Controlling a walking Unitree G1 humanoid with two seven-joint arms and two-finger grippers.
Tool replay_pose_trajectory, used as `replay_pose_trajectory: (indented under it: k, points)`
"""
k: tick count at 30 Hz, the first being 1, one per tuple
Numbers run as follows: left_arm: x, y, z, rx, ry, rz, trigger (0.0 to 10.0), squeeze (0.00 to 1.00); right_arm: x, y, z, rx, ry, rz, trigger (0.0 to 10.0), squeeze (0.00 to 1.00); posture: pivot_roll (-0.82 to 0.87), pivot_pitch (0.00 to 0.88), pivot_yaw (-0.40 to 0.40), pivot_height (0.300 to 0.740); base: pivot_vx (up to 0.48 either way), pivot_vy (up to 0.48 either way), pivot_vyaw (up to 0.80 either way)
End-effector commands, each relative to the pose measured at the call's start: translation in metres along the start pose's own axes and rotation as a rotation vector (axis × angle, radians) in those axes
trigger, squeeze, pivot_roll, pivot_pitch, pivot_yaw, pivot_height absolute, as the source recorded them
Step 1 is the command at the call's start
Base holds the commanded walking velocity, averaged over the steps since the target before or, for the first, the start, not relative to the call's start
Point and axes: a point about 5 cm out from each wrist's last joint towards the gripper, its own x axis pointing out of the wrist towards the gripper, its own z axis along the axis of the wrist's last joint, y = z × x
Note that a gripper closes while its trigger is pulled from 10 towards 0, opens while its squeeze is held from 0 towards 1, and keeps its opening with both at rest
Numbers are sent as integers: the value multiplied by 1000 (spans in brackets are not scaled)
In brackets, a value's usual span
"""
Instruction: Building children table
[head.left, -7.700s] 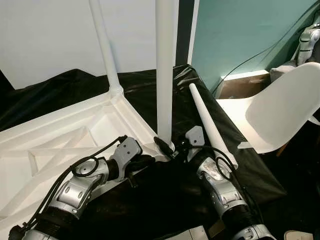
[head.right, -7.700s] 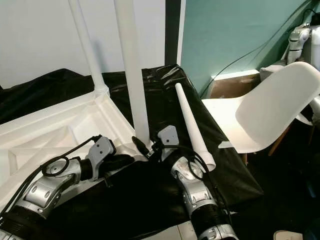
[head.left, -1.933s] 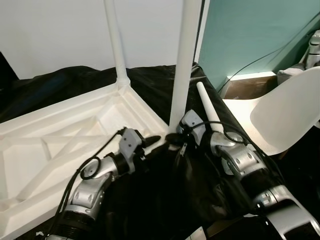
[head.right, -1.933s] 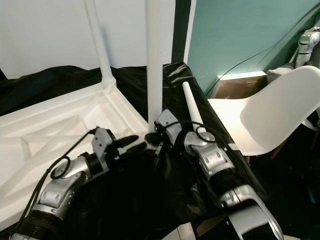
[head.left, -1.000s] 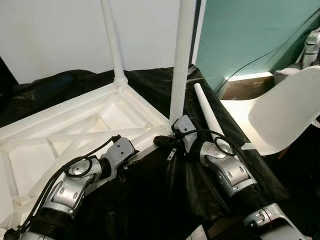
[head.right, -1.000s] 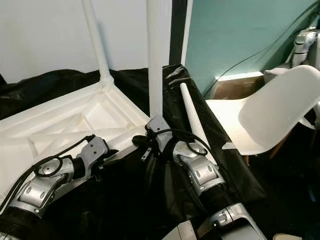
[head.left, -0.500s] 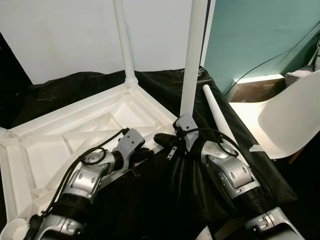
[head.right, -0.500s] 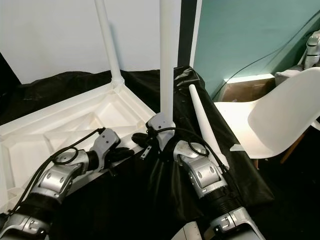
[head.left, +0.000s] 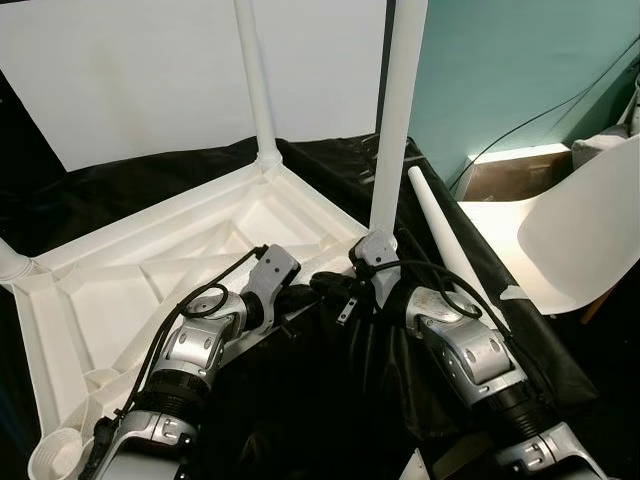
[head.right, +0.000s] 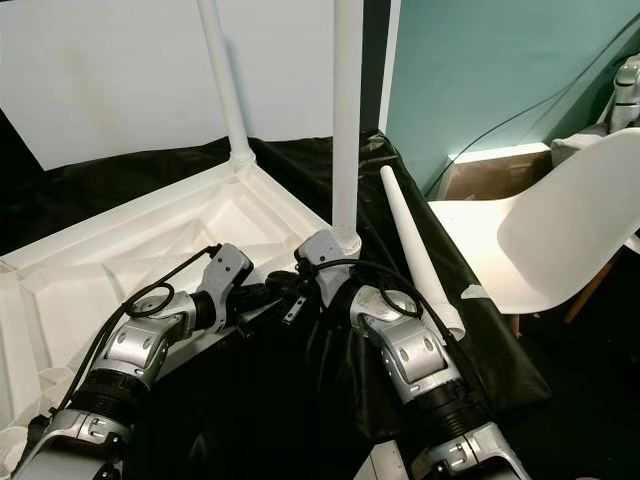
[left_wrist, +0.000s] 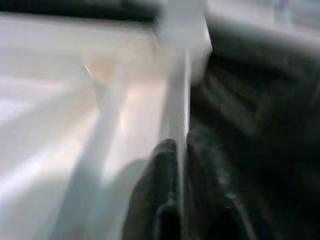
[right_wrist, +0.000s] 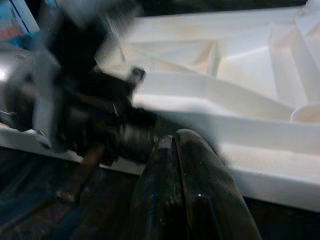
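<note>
On black plastic sheeting (head.left: 330, 170): an inverted white moulded-plastic children's table top (head.left: 150, 270), two white tapered legs (head.left: 398, 110) standing at its corners, a third white leg (head.right: 415, 250) lying loose just beside it.

Handling: likely light, stiff, slick; take hold at the rim.

Left gripper (left_wrist: 175, 150) pinches the rim. Right gripper (right_wrist: 172, 150) has its fingers together, empty.

Containers: none.

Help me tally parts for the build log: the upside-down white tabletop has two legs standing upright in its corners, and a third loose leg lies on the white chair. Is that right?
Not quite. The loose leg lies on the black sheet beside the tabletop, not on the white chair; the right eye view shows it. Two legs do stand upright in corners.
</note>
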Motion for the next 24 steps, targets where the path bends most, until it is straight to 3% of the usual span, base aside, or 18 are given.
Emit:
replay_pose_trajectory:
  k: [1,6,7,8,10,13,15,22,24]
  points:
    - [-7,9,13,-3,-92,180,10000,1000,1,3,-1,14,2,9,10000,0,29,0,-5,740,0,0,0]
    - [-17,1,18,36,-99,58,10000,1000,2,4,-1,14,6,13,10000,0,32,0,-6,740,0,0,0]
    - [-20,2,19,34,-103,40,10000,929,3,4,-1,14,7,14,10000,0,32,0,-7,740,0,0,0]
    - [-24,2,22,32,-107,15,10000,0,3,4,-1,14,7,15,10000,0,33,0,-7,740,0,0,0]
    - [-29,3,24,31,-116,-13,10000,0,3,5,-1,15,9,16,10000,0,33,0,-7,740,0,0,0]
    - [-53,8,26,33,-117,-129,10000,0,4,6,-3,16,15,16,10000,0,33,0,-4,740,0,0,0]
    - [-64,13,19,23,-51,-165,10000,0,4,7,-3,15,16,16,10000,0,29,0,-2,740,0,0,0]
    - [-77,23,8,32,93,-151,10000,0,4,6,-3,15,17,8,10000,0,22,0,0,740,0,0,0]
    - [-77,35,-1,83,208,-62,10000,0,4,6,-3,12,16,6,10000,0,22,0,0,740,0,0,0]
